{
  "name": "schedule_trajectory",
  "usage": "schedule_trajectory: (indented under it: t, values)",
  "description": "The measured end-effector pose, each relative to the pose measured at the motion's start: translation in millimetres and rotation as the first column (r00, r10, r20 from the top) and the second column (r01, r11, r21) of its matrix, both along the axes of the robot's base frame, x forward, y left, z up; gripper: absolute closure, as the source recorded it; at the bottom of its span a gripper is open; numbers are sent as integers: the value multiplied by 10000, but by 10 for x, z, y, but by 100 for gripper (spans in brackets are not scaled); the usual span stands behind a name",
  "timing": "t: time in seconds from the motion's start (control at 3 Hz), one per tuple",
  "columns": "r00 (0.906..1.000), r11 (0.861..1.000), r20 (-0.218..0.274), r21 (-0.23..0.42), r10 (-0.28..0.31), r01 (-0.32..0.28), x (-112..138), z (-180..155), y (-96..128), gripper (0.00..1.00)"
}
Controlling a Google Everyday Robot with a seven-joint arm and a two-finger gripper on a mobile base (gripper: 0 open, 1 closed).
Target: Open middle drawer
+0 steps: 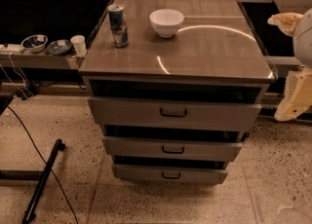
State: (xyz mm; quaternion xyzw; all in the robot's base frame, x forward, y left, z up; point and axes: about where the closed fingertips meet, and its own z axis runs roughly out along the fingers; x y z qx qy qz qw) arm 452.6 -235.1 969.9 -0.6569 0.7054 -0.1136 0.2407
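Observation:
A grey-beige cabinet with three drawers stands in the middle of the camera view. The middle drawer (146, 147) has a small black loop handle (173, 149) at its front's centre. It sits between the wider top drawer (126, 113) and the narrower bottom drawer (141, 172). All three fronts sit close to the cabinet, with dark gaps above them. My gripper (294, 96) is at the right edge of the view, higher than the top drawer. It is well to the right of the cabinet and touches nothing.
On the cabinet top (214, 47) stand a drink can (118, 25) and a white bowl (166, 22). A low shelf at the left holds bowls (34, 42) and a cup (78, 44). Cables and a black bar (43, 179) lie on the speckled floor at the left.

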Motion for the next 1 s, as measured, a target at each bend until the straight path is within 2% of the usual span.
schedule_trajectory:
  t: [0.33,0.67,1.0]
  values:
    - [10000,10000,0,0,0,0,0,0,0,0]
    - [9998,10000,-153,36,92,-91,-84,-338,-29,0]
    - [9951,9972,-654,199,737,-725,-263,-1083,-38,0]
